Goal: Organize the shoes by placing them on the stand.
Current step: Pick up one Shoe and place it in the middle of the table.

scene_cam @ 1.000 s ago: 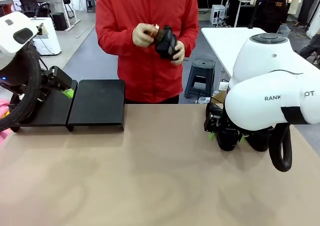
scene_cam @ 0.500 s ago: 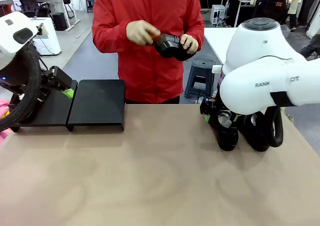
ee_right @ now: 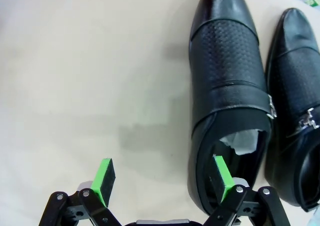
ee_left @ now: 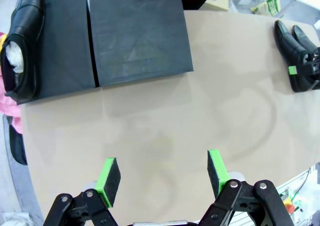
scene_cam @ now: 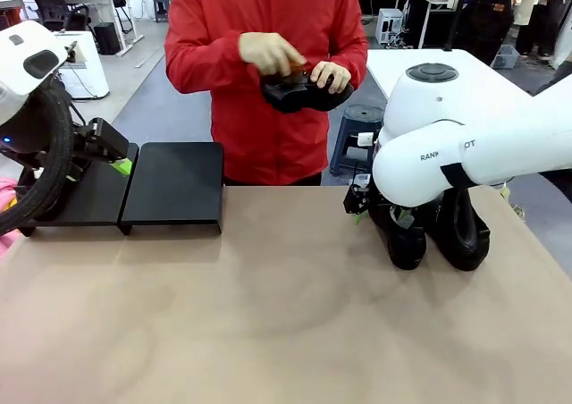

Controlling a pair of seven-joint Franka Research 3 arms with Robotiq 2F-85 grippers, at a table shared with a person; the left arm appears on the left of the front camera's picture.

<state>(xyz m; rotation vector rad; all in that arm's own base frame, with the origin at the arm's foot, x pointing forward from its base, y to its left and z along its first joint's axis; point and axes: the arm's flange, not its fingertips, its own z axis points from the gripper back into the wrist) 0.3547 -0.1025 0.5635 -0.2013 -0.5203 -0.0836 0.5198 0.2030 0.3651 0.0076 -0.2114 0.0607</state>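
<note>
Two black shoes (ee_right: 227, 86) (ee_right: 295, 101) stand side by side on the table, also seen in the front view (scene_cam: 404, 240) (scene_cam: 461, 236). My right gripper (ee_right: 162, 178) is open low over the nearer shoe's heel. One green pad (ee_right: 221, 175) sits at its opening and the other hangs over bare table. Another shoe (ee_left: 22, 41) lies on the left half of the black stand (ee_left: 140, 36) (scene_cam: 174, 185). My left gripper (ee_left: 162, 178) is open and empty, high above the table. The person holds one more shoe (scene_cam: 295, 89) in both hands.
The person in red (scene_cam: 268, 29) stands at the far edge behind the stand. My right arm's white body (scene_cam: 447, 145) hangs over the two shoes. The tan tabletop (scene_cam: 268, 315) stretches between the stand and the shoes. A pink thing (ee_left: 10, 118) lies at the stand's left.
My right arm has swung left and farther back, bringing its gripper beside the nearer shoe. The person has turned the held shoe flat in the hands. The left arm is still.
</note>
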